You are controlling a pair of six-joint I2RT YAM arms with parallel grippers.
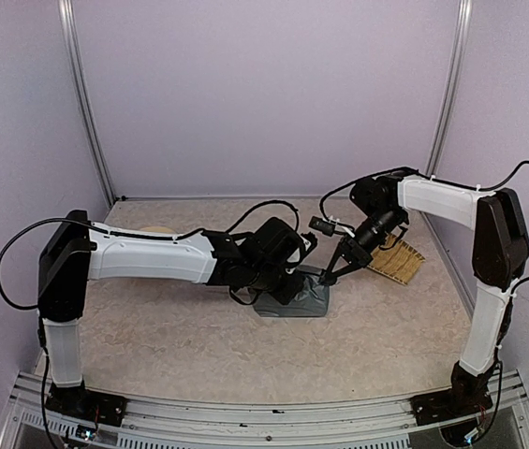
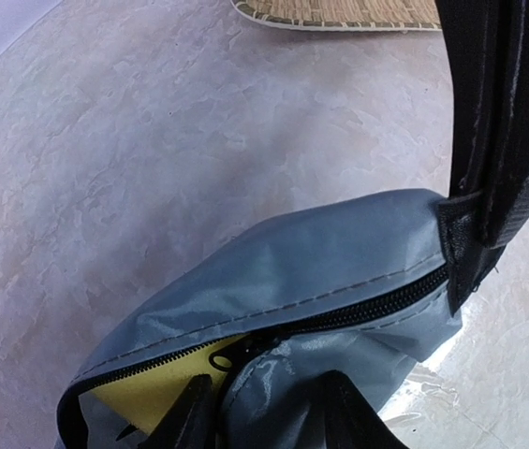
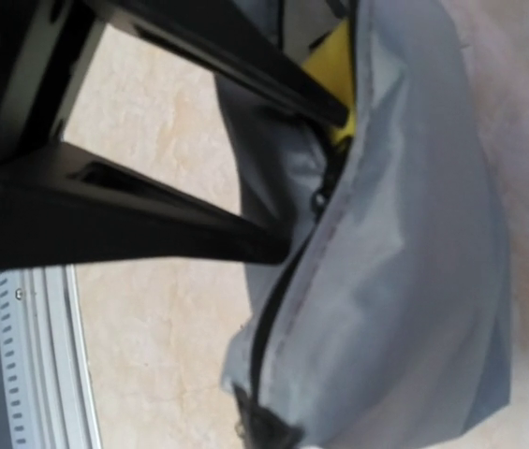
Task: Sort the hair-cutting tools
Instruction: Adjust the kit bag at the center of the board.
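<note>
Right gripper (image 1: 326, 277) pinched shut on the grey pouch (image 1: 300, 301) lying lengthwise left-to-right; left gripper (image 2: 266, 385) jaws half-parted astride it, grip unclear.

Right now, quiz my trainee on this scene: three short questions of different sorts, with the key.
1. True or false: the pouch has its zip closed all the way.
2. What colour is the lining that shows inside the pouch? A red, B yellow, C blue.
3. Short answer: which gripper is shut on the end of the pouch?

Key
1. False: the zip is partly open.
2. B.
3. The right gripper.
</note>
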